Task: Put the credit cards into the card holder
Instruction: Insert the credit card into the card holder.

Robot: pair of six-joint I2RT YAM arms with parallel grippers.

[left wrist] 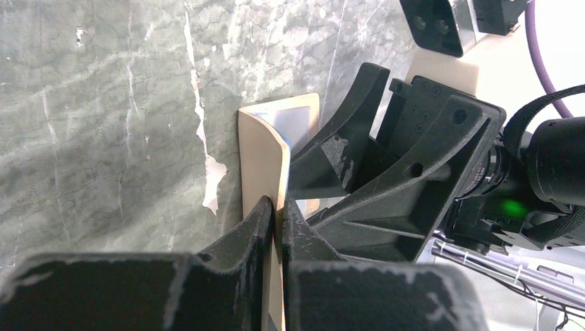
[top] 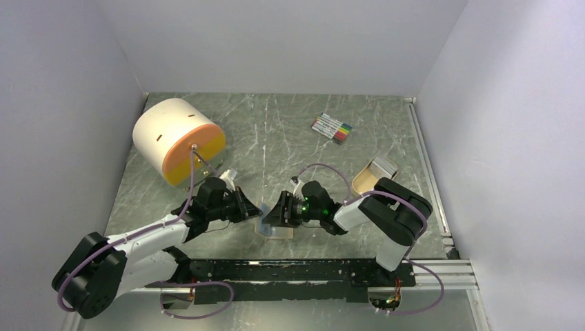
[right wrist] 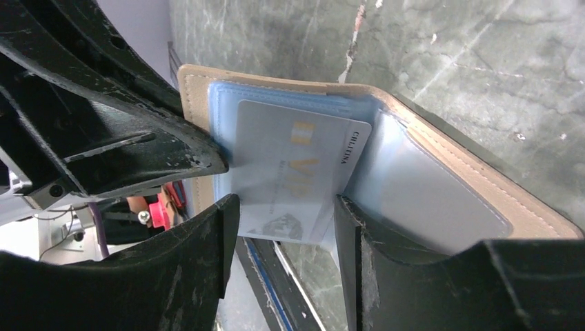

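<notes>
The tan card holder (right wrist: 476, 183) is held open off the table between the two arms, its pale blue sleeves facing my right wrist camera. A whitish credit card (right wrist: 293, 165) sits partly inside a sleeve. My right gripper (right wrist: 284, 222) is part open at the card. In the left wrist view my left gripper (left wrist: 276, 212) is shut on the edge of the card holder's (left wrist: 262, 155) tan cover. From above, the left gripper (top: 250, 207) and right gripper (top: 274, 212) meet over the card holder (top: 271, 229).
A bundle of coloured marker pens (top: 332, 127) lies at the back. A tan open-topped tray (top: 372, 176) stands beside the right arm. A large white and orange cylinder (top: 176, 138) stands at the back left. A black rail (top: 296, 270) runs along the near edge.
</notes>
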